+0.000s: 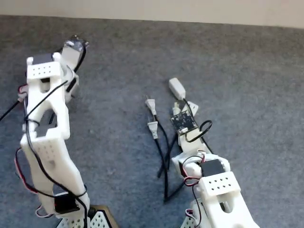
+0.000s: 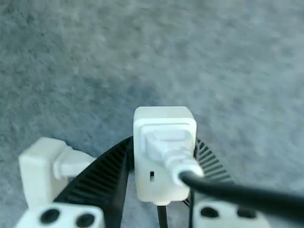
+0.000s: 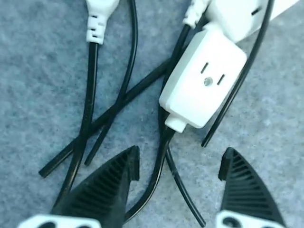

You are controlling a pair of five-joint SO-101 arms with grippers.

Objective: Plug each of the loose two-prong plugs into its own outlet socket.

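Right gripper (image 3: 181, 154) hangs spread wide above an empty socket block (image 3: 202, 85); left gripper (image 2: 164, 142) clamps a plugged block (image 2: 164, 121). Best centre on the empty one, clear of the cords (image 3: 88, 109), before closing.

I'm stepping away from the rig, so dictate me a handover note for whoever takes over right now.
Left tool: shut on a white socket with a plug seated in it.
Right tool: open, above an empty socket lying on black cords.
Three loose plugs lie on the carpet near it.
Done: two plugs in. Left: the three loose plugs.
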